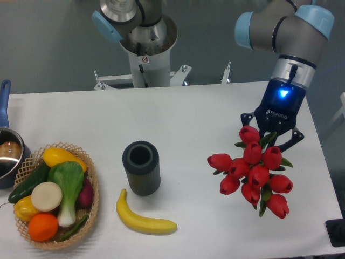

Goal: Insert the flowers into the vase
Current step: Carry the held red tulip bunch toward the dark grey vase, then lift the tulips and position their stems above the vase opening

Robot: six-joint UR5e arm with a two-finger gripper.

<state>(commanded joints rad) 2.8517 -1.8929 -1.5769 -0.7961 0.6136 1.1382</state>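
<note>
Black claw [274, 141] with white lettering on its body, too small to read, and a blue light above; fingers closed around the stems of the tulip bunch [254, 170], glossy red buds, right side of the white desk [188, 116]. Ribbed dark grey vase [141, 168] upright mid-desk, well apart. Banana [143, 218] just in front; wicker basket [92, 210] of vegetables left.

The tulips [252, 171] have smooth, faintly glossy red buds that look like plastic, and the vase [141, 168] is matt dark grey with fine ribs. The worktop [178, 116] is plain matt white; the banana [144, 218] is smooth and slightly shiny. The basket [91, 208] is rough woven wicker, the pot [9, 156] at nine o'clock bright polished metal, the hand [271, 139] matt black.
</note>
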